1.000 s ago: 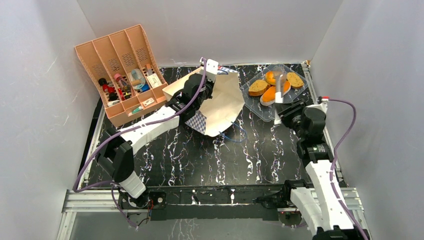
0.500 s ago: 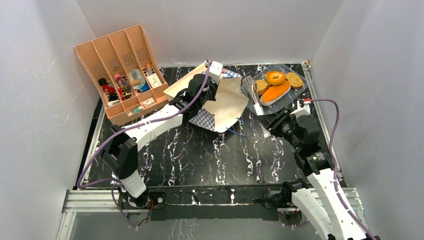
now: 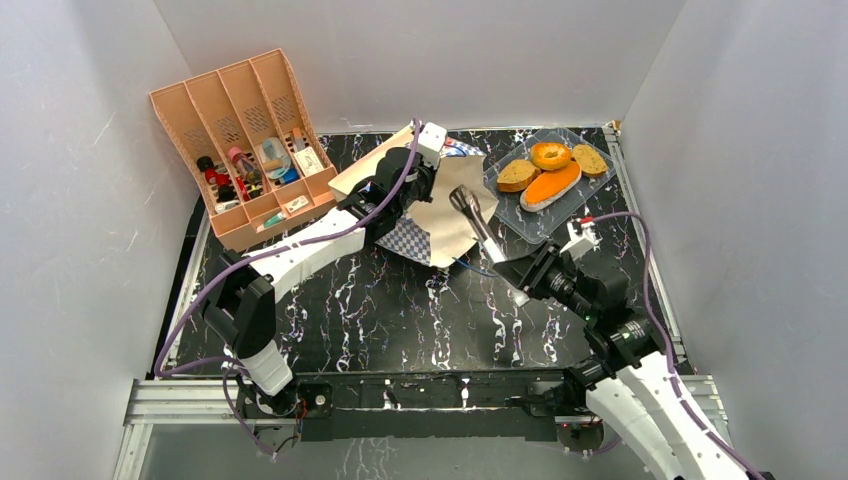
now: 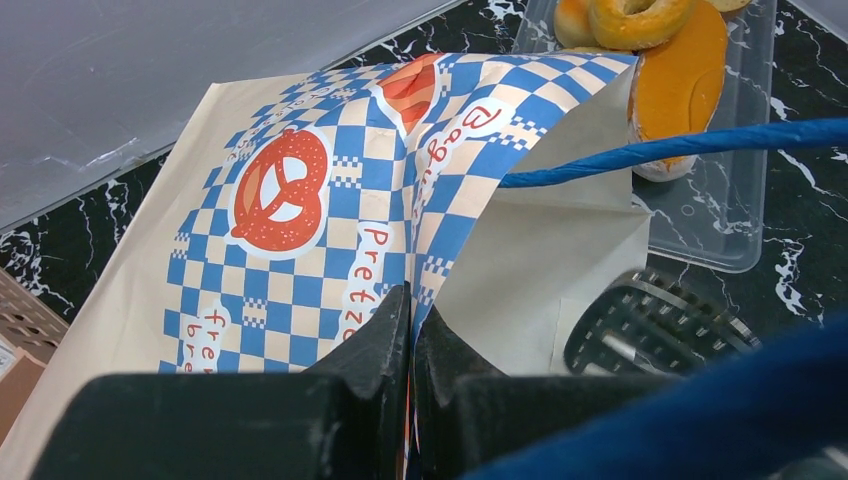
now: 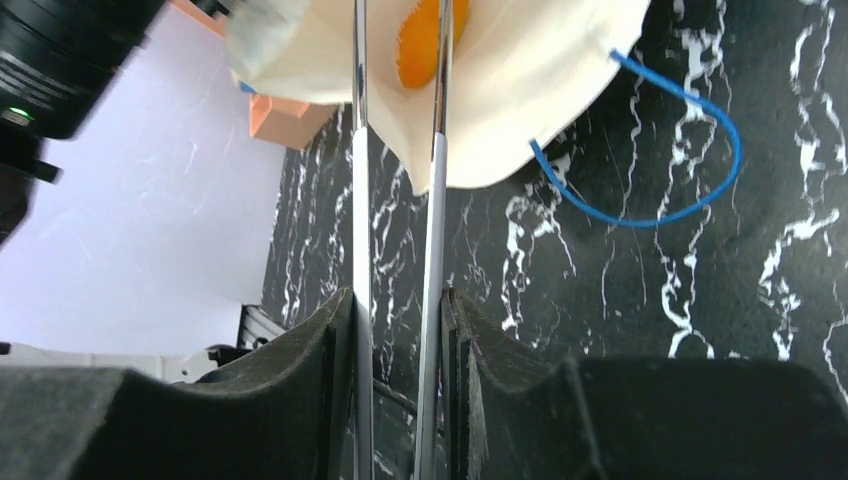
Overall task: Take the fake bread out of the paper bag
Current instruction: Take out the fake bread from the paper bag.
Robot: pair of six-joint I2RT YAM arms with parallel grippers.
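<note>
Tongs (image 3: 482,222) swung from tray (image 3: 546,232) to bag (image 3: 440,215) mouth, clamped in right gripper (image 5: 398,300), probably after orange bread (image 5: 420,40); left gripper (image 4: 412,310) pinches bag rim open.

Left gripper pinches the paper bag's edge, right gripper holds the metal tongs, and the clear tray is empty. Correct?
No. The clear tray is not empty: the top view shows a bagel, an orange-topped loaf and toast lying in it. The rest holds.
</note>
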